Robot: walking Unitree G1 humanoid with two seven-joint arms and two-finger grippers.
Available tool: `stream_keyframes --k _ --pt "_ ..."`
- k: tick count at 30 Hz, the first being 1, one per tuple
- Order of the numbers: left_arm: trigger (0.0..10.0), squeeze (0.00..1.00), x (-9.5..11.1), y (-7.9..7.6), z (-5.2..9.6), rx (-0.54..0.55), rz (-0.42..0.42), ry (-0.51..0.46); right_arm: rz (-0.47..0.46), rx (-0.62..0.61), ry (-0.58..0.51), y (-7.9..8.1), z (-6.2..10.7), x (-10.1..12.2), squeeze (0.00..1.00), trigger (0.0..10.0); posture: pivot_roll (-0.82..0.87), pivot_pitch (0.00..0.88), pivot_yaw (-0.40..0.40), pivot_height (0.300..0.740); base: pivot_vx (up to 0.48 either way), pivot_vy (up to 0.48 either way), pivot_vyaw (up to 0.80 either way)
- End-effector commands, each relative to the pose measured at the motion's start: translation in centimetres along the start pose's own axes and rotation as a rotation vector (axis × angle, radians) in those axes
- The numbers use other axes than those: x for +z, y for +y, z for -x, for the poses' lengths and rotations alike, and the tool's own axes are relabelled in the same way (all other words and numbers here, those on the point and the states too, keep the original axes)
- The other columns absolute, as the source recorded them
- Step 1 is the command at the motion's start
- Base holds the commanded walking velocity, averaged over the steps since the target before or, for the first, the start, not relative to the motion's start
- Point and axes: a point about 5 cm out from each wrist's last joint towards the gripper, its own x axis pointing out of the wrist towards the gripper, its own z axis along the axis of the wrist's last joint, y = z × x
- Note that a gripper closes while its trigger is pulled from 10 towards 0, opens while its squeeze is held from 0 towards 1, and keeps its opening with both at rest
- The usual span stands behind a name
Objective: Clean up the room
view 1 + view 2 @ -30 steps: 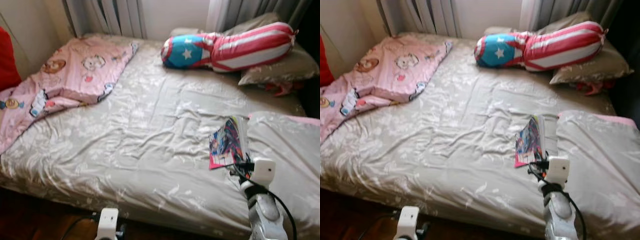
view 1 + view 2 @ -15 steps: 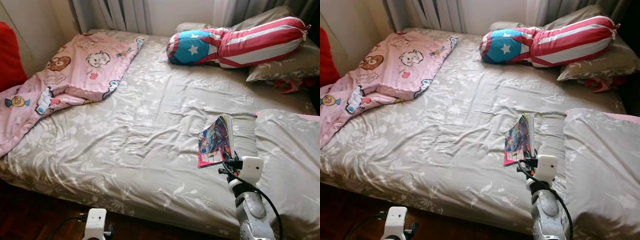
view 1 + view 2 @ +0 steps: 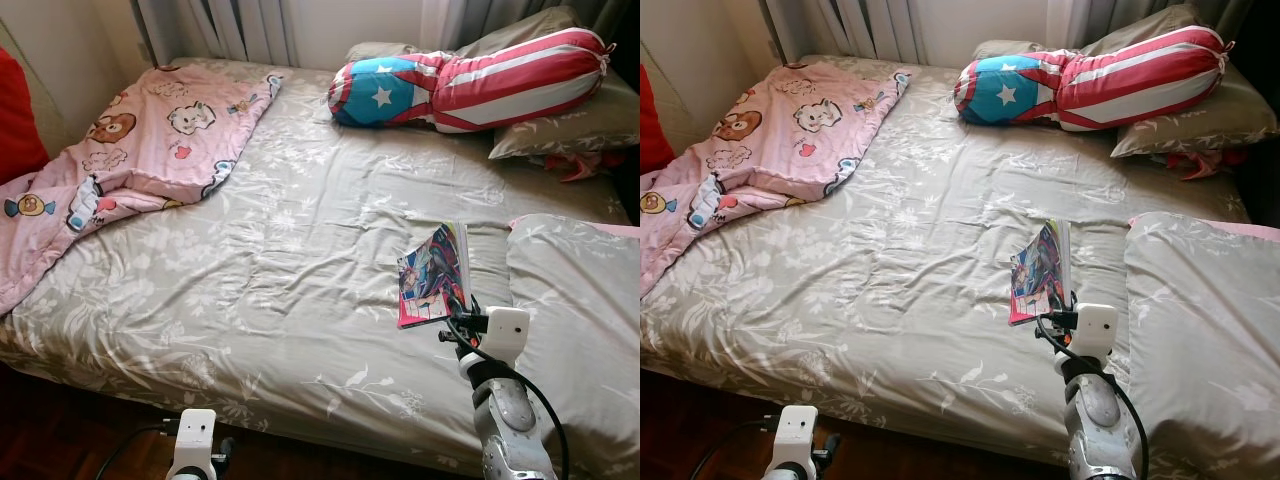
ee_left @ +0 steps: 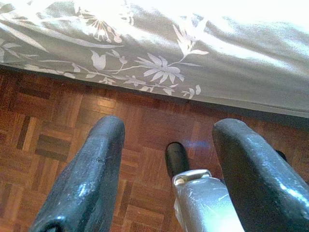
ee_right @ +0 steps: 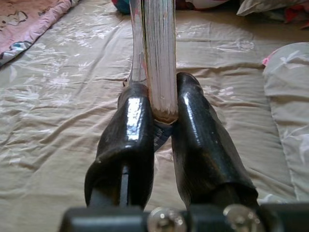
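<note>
- A pink cartoon blanket (image 3: 130,150) is being seen bunched at about 10 o'clock on the bed (image 3: 290,260), which is covered by a grey floral sheet.
- The left gripper (image 4: 166,169) is being held low at about 7 o'clock, off the near edge of the bed, over the parquet floor (image 4: 58,125); its fingers (image 4: 91,169) are being kept spread apart, with nothing between them.
- A star-and-stripe bolster (image 3: 470,80) is being seen lying at about 1 o'clock, against grey pillows (image 3: 560,125).
- A colourful book (image 3: 433,275) is being held upright over the sheet at about 4 o'clock, clamped at its lower edge by the right gripper (image 5: 161,116); both fingers (image 5: 130,130) are being pressed against the page block.
- A grey pillow (image 3: 580,320) is being seen just beside the book, at about 3 o'clock.
</note>
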Motion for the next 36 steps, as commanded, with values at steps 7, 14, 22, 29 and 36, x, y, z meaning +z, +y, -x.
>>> stream_keyframes --k 7,14,22,29,36 --pt "10.0 0.0 -1.2 0.7 0.4 0.018 0.007 0.052 0.008 0.008 -0.029 0.3 -0.4 0.6 0.0 10.0 -0.08 0.157 0.01 0.74 0.254 0.0 0.0" --pt "10.0 0.0 -1.0 0.5 0.3 0.012 0.008 0.048 0.011 0.003 -0.027 0.2 -0.3 0.5 0.0 10.0 -0.08 0.16 0.011 0.74 0.266 0.0 0.0" --pt "10.0 0.0 -0.7 0.2 0.2 -0.002 0.007 0.03 0.009 0.003 -0.024 0.3 -0.1 0.4 0.0 10.0 -0.07 0.168 0.013 0.74 0.1 0.0 0.0" --pt "10.0 0.0 0.4 -0.2 0.0 -0.029 0.01 -0.036 0.002 0.014 -0.021 0.6 0.1 0.2 0.0 10.0 -0.07 0.174 0.016 0.74 0.0 0.0 0.0" --pt "10.0 0.0 4.3 -0.2 -0.4 -0.04 0.049 -0.26 -0.01 0.034 -0.018 1.0 0.5 0.0 0.0 10.0 -0.07 0.18 0.019 0.74 0.0 0.0 0.0"
